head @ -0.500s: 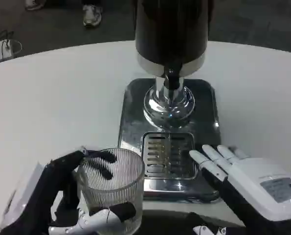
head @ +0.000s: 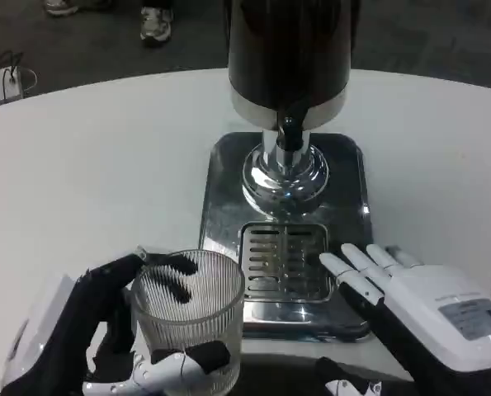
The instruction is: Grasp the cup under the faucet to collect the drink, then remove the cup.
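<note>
A clear ribbed glass cup (head: pixel 189 318) is held above the white table at the lower left, just left of the drip grate (head: pixel 284 260). My left hand (head: pixel 113 330) wraps around it, fingers behind the glass and thumb across its front base. The dark drink dispenser (head: pixel 288 49) rises at the top centre, with its black faucet (head: pixel 290 132) above the chrome base (head: pixel 285 173). No drink shows in the cup. My right hand (head: pixel 410 293) lies flat at the lower right, fingers stretched toward the grate's right edge, holding nothing.
The chrome drip tray (head: pixel 220 190) spreads under the dispenser in mid-table. The round white table (head: pixel 88 165) has bare surface at left and right. Beyond its far edge are a dark floor and someone's shoes (head: pixel 156 25).
</note>
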Available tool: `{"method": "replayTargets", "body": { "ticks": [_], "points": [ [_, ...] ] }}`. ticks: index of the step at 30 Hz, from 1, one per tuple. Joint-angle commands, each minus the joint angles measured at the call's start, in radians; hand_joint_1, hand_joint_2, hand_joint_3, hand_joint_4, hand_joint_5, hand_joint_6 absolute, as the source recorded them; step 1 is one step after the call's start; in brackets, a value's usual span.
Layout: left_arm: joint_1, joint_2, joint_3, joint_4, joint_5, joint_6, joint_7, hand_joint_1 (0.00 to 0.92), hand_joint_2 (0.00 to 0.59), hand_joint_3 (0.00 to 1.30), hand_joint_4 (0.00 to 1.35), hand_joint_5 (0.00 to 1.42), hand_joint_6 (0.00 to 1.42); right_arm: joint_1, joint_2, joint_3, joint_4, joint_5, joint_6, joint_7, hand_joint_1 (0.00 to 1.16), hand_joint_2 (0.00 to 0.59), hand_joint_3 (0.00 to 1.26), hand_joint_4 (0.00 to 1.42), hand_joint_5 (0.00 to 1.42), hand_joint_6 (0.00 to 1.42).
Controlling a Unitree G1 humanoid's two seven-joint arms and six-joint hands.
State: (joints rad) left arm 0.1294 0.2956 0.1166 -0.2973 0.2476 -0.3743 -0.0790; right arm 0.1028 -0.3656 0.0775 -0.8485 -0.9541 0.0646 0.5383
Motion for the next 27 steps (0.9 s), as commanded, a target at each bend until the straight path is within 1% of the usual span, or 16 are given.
{"method": "replayTargets", "body": {
  "ticks": [1, 10, 15, 20, 27],
  "points": [
    [0.002, 0.001, 0.003, 0.002, -0.007, -0.008, 0.005, 0.589, 0.0, 0.99, 1.15, 1.34, 1.42, 0.003, 0.0, -0.009, 0.006, 0.006, 0.004, 0.007, 0.53, 0.437, 0.06, 0.0, 0.0, 0.0],
    [-0.018, -0.003, -0.002, 0.021, -0.003, -0.005, 0.01, 0.589, 0.0, 0.99, 1.15, 1.34, 1.42, 0.002, 0.007, -0.011, 0.007, 0.01, 0.008, 0.006, 0.53, 0.437, 0.06, 0.0, 0.0, 0.0],
    [-0.057, -0.006, -0.006, 0.06, 0.007, -0.007, 0.024, 0.589, 0.0, 0.99, 1.15, 1.34, 1.42, 0.002, 0.011, -0.005, 0.011, 0.009, 0.011, 0.005, 0.53, 0.437, 0.06, 0.0, 0.0, 0.0],
    [-0.131, -0.007, -0.026, 0.152, 0.043, -0.014, 0.048, 0.589, 0.0, 0.99, 1.15, 1.34, 1.42, 0.025, 0.014, -0.007, -0.001, 0.01, 0.013, 0.004, 0.53, 0.437, 0.06, 0.0, 0.0, 0.0],
    [-0.299, -0.002, -0.058, 0.338, 0.102, -0.034, 0.107, 0.589, 0.0, 0.99, 1.15, 1.34, 1.42, 0.058, 0.017, -0.018, -0.014, 0.009, 0.011, -0.004, 0.53, 0.442, 0.06, 0.0, 0.0, 0.0]
  ]
}}
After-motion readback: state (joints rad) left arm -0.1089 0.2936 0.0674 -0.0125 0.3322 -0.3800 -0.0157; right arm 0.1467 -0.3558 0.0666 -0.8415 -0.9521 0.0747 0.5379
